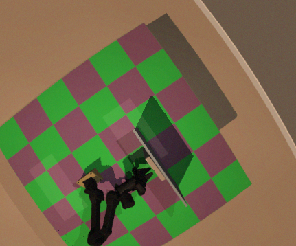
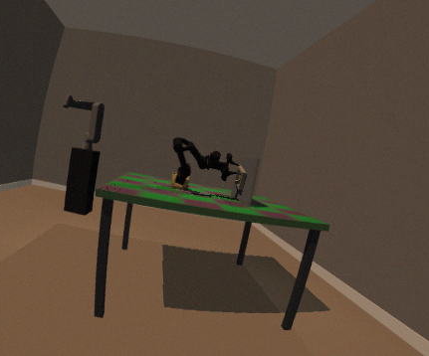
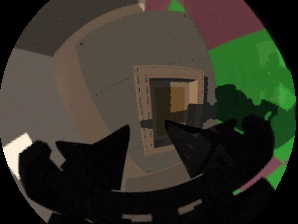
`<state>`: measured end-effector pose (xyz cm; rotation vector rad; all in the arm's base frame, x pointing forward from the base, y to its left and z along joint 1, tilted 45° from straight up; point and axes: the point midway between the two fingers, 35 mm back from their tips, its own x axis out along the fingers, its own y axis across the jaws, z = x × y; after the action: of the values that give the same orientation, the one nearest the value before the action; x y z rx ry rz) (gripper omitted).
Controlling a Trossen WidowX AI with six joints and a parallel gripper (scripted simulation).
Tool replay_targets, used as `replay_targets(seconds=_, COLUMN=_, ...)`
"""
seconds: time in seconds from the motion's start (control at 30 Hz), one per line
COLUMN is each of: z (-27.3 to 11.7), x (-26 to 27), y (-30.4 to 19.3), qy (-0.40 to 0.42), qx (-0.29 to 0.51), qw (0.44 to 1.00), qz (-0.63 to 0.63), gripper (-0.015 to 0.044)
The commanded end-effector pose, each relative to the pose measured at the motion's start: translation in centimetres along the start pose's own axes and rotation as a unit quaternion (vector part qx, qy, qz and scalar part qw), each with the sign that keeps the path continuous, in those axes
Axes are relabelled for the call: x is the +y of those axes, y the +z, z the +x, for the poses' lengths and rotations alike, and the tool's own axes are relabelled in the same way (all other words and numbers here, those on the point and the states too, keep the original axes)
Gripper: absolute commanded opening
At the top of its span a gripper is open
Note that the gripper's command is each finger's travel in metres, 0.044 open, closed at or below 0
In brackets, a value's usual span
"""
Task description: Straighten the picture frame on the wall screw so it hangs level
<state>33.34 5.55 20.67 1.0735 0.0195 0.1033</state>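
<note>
The picture frame (image 1: 155, 169) (image 2: 242, 182) (image 3: 142, 102) hangs on the grey wall panel (image 2: 251, 181) (image 3: 107, 60). In the wrist view it is crooked: its lower end in that view lies much closer to the panel's left-hand edge, the one away from the table, than its other end does. My gripper (image 1: 151, 172) (image 2: 238, 169) (image 3: 147, 125) is open, close in front of the frame. In the wrist view one fingertip covers part of the picture and the other shows left of the frame. Contact cannot be told. The screw and notched strip are hidden.
The panel stands across the checkered table top (image 1: 115, 72) (image 2: 196, 203). The arm's tan base (image 1: 84, 179) (image 2: 175, 180) is on the near side of the panel. A second grey arm on a black pedestal (image 2: 82, 181) stands beyond the table.
</note>
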Motion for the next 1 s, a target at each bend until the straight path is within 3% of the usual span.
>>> replay_targets(seconds=0.0, z=0.6, x=0.1, y=0.1, qy=0.002, qx=-0.001, qw=1.0, qz=0.0, gripper=0.026)
replay_targets(seconds=0.77, z=2.5, x=0.0, y=0.1, qy=0.003, qx=-0.001, qw=1.0, qz=0.0, gripper=0.026)
replay_targets(seconds=0.97, z=2.5, x=0.0, y=0.1, qy=0.003, qx=-0.001, qw=1.0, qz=0.0, gripper=0.0103)
